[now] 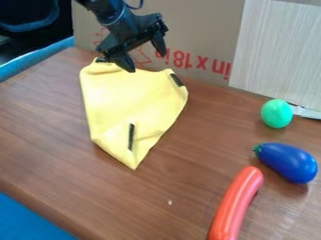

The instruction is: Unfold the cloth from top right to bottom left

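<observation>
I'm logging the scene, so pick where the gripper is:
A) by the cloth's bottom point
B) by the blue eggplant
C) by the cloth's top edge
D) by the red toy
C: the gripper hangs at the top edge of the yellow cloth, far from its bottom point.

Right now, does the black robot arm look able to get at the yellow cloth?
Probably yes. Its jaws hang open by the far edge of the yellow cloth, with nothing visible between. The green egg, blue eggplant and red sausage lie off to one side.
</observation>
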Motion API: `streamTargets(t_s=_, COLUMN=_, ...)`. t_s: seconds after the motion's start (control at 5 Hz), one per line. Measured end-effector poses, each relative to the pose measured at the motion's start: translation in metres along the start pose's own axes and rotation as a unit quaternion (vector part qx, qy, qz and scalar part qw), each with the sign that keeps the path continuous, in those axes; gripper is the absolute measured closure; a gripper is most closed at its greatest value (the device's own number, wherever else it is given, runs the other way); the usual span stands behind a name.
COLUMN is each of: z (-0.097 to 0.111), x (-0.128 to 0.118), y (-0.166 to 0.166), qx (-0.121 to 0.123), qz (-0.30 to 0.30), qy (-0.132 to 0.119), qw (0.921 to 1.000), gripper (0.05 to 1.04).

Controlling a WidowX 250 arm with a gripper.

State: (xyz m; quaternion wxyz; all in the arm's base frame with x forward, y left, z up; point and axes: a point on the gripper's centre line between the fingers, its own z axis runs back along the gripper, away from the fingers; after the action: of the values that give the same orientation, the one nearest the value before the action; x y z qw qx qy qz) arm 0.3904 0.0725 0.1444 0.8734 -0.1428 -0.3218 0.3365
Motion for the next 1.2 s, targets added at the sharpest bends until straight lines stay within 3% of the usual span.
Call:
streamTargets(t_s=0.4, z=-0.028, x=-0.014, y=0.005, qx=0.032, qz=-0.002, qy=0.030, qw=0.9990, gripper=0.083)
streamTargets(t_s=0.8, z=-0.060, x=-0.023, y=-0.011, qx=0.065, qz=-0.017, qy=0.046, qw=0.9967, gripper=0.083)
streamTargets(t_s=1.2, z=-0.075, x=-0.026, y=-0.024, qx=0.084, qz=-0.027, qy=0.045, qw=0.9951, gripper=0.083)
